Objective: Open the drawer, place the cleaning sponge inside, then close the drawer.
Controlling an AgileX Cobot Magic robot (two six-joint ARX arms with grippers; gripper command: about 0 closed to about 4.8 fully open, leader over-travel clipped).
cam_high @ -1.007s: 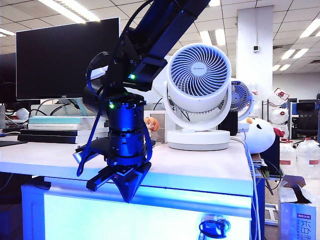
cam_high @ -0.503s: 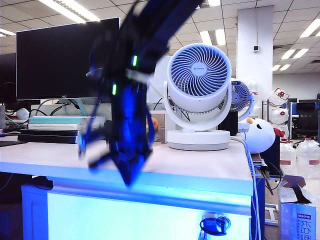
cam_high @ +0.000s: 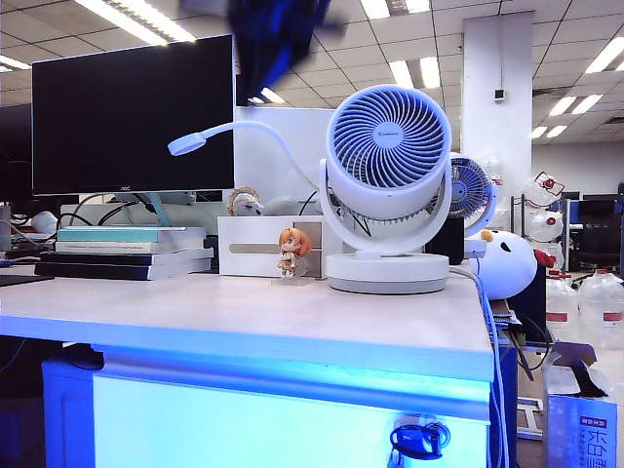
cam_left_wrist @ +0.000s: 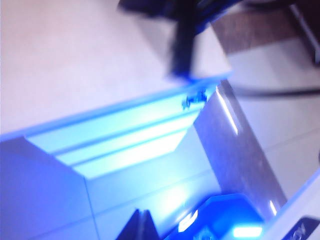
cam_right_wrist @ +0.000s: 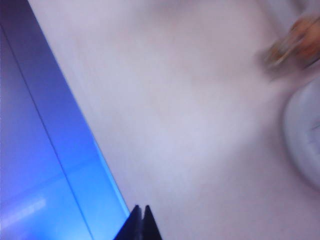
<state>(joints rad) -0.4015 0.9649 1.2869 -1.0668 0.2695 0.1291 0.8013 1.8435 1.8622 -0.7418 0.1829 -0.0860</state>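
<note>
The drawer (cam_high: pixel 283 419) shows as a wide glowing blue-white front under the desk top, with a silvery rail (cam_high: pixel 292 376) along its upper edge; it looks pushed in. The left wrist view shows the drawer (cam_left_wrist: pixel 125 145) from above. The cleaning sponge is out of view. My right gripper (cam_right_wrist: pixel 141 212) is shut and empty, high above the desk's front edge. In the exterior view its arm (cam_high: pixel 278 39) is only a dark blur at the top. My left gripper (cam_left_wrist: pixel 141 220) is shut with nothing in it, hanging off the desk over the floor.
On the desk stand a black monitor (cam_high: pixel 132 112), a stack of books (cam_high: pixel 127 249), a white box (cam_high: pixel 258 255), a small figurine (cam_high: pixel 292 252) and a big white fan (cam_high: pixel 387 185). Cables (cam_high: pixel 487 322) run down the desk's right edge.
The right arm has swung up from the desk's front edge, by the drawer rail, to the top of the exterior view. Its jaws stayed shut.
</note>
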